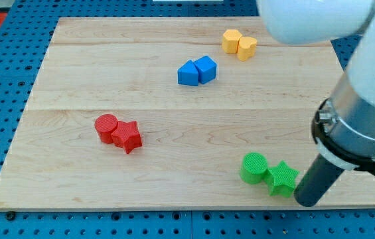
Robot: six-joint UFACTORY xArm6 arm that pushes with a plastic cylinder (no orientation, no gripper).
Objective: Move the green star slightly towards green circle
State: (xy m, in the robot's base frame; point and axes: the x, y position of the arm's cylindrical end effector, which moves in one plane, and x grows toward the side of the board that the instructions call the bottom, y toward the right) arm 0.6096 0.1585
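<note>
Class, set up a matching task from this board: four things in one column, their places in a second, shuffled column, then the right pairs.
Things:
1. red star
2. yellow pair
3. blue pair
4. my tip

Places:
A. view's top, right of centre
B. just right of the green star
C. touching the red cylinder
D. below and left of the yellow blocks

Pairs: 1-C, 2-A, 3-D, 4-B

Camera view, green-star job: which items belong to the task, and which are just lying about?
Part of the job:
- green star-shaped block, touching the circle
- green circular block, on the star's left in the view
- my tip, just right of the star, at its lower edge

Just lying about:
- red cylinder block and red star block
- two blue blocks
- two yellow blocks
- wooden board
</note>
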